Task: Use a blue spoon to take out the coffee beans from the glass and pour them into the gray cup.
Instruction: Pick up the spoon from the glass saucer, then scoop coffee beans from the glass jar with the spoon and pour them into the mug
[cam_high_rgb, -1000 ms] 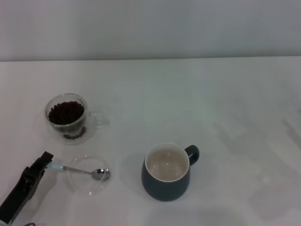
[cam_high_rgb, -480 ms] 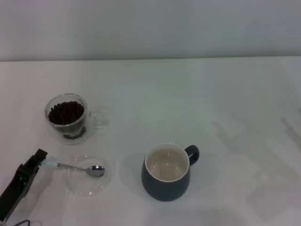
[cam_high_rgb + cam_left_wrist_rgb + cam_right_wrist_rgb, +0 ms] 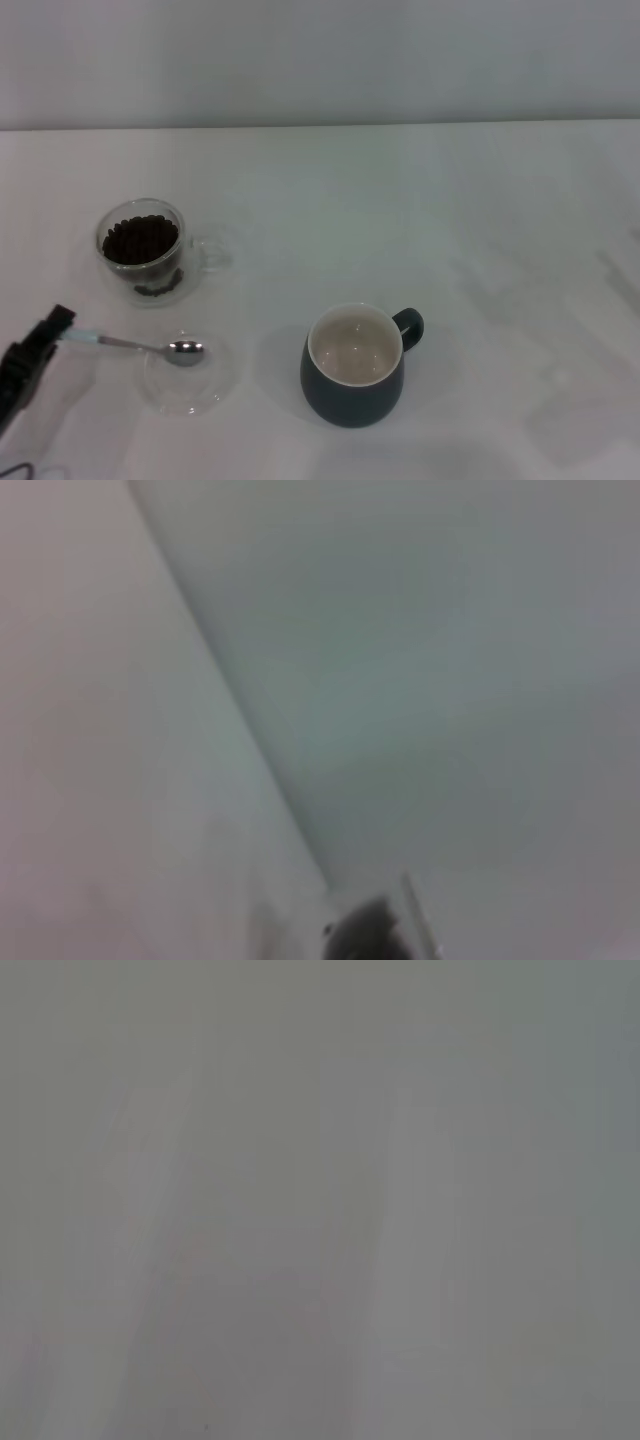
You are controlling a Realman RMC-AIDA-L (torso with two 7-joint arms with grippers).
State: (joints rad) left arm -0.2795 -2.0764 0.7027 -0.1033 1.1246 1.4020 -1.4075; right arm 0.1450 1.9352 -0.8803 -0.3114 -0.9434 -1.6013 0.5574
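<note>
The left pincer [image 3: 62, 322] is pinching the pale handle end of the blue spoon [image 3: 140, 345], at the near-left edge of the head view. The spoon's metal bowl sits over one shallow clear dish [image 3: 186, 373], which holds nothing else visible. Beyond the dish stands one glass [image 3: 145, 250], holding a pile of coffee beans [image 3: 140, 240]. To the right of the dish stands one gray cup [image 3: 355, 365], its cream interior bare. All three containers rest on the white surface [image 3: 450, 220]. The right pincer is not visible.
</note>
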